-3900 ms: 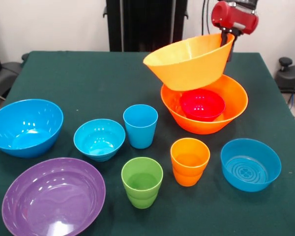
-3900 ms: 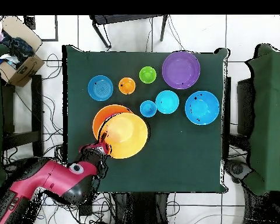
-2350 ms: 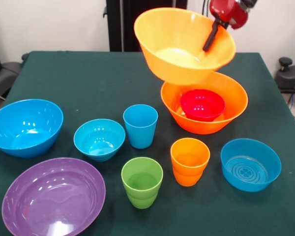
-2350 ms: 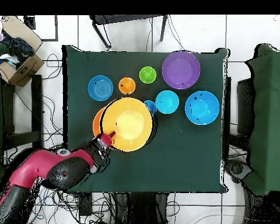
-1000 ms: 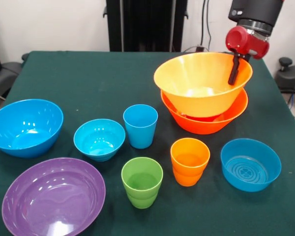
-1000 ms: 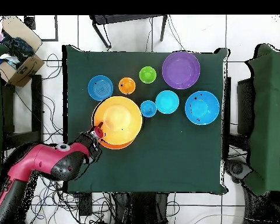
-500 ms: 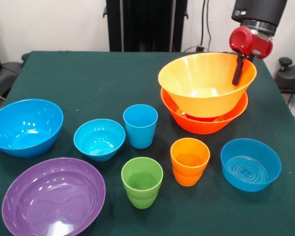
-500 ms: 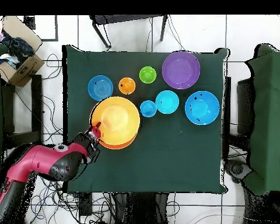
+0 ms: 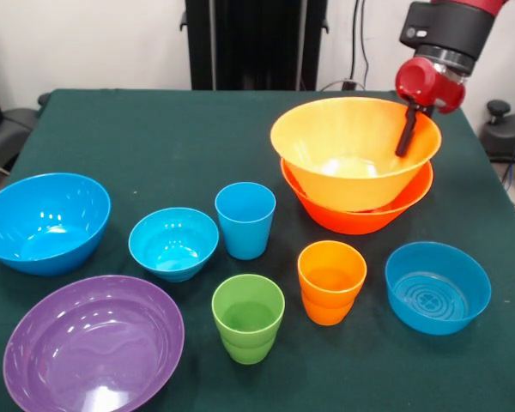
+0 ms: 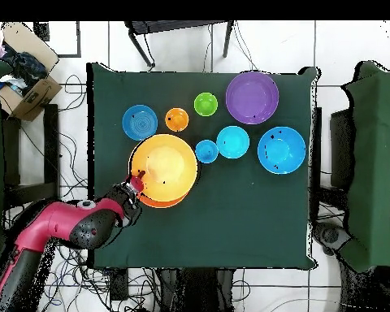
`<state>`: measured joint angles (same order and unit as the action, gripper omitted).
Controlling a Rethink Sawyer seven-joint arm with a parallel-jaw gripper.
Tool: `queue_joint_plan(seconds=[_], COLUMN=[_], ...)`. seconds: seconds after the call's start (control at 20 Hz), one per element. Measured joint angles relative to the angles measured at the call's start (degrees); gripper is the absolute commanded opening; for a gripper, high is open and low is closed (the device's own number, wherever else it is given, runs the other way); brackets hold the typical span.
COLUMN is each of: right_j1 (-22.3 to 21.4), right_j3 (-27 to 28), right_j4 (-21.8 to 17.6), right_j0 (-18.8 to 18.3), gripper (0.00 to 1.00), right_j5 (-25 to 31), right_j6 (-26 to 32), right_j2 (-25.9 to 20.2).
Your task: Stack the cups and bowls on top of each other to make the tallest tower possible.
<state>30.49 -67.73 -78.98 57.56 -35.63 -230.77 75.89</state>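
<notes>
A light orange bowl [image 9: 343,146] is held tilted just over the darker large orange bowl [image 9: 360,216] at the back right; the small red bowl is hidden beneath it. My gripper [image 9: 409,139] is shut on the light orange bowl's right rim, one finger inside the bowl. In the overhead view the gripper [image 10: 136,180] is at the edge of the light orange bowl [image 10: 164,165]. The blue cup [image 9: 245,219], green cup [image 9: 248,318] and orange cup [image 9: 330,281] stand upright in front.
A large blue bowl [image 9: 43,221] sits at the left, a small blue bowl [image 9: 173,243] beside the blue cup, a purple bowl [image 9: 93,343] at the front left, and another blue bowl [image 9: 437,287] at the front right.
My gripper brought the light orange bowl down from above and still holds it over the darker orange bowl, covering the red bowl. In the last half second it shifted slightly left.
</notes>
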Motion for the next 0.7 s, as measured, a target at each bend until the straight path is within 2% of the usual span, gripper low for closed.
queue_joint_plan(seconds=[0.35, 0.7], right_j1=[3.64, 4.67], right_j3=[0.04, 0.04], right_j4=[-2.06, -2.68], right_j0=[0.00, 0.00], gripper=[0.00, 0.00], right_j5=[-0.84, -2.71], right_j6=[-1.10, -3.62], right_j2=[1.26, 1.78])
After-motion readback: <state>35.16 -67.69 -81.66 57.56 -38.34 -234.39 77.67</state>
